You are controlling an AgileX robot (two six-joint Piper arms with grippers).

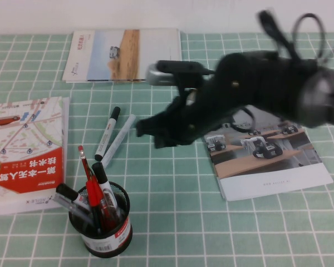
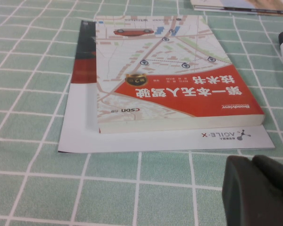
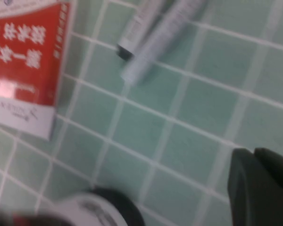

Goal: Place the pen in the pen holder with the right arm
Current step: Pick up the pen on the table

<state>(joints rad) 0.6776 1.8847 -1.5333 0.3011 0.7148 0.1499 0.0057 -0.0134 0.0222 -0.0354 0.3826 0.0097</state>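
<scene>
The pen, a slim all pale grey marker, lies on the green checked mat next to a white marker with a black cap. It also shows in the right wrist view. The pen holder, a black mesh cup with a white label, stands at the near left and holds red pens and black-capped markers; its rim shows in the right wrist view. My right gripper hovers shut and empty just right of the pen. My left gripper is shut and empty, over the mat.
A red and white book lies at the left on a white leaflet. A magazine lies at the back. A brochure lies at the right, under the right arm.
</scene>
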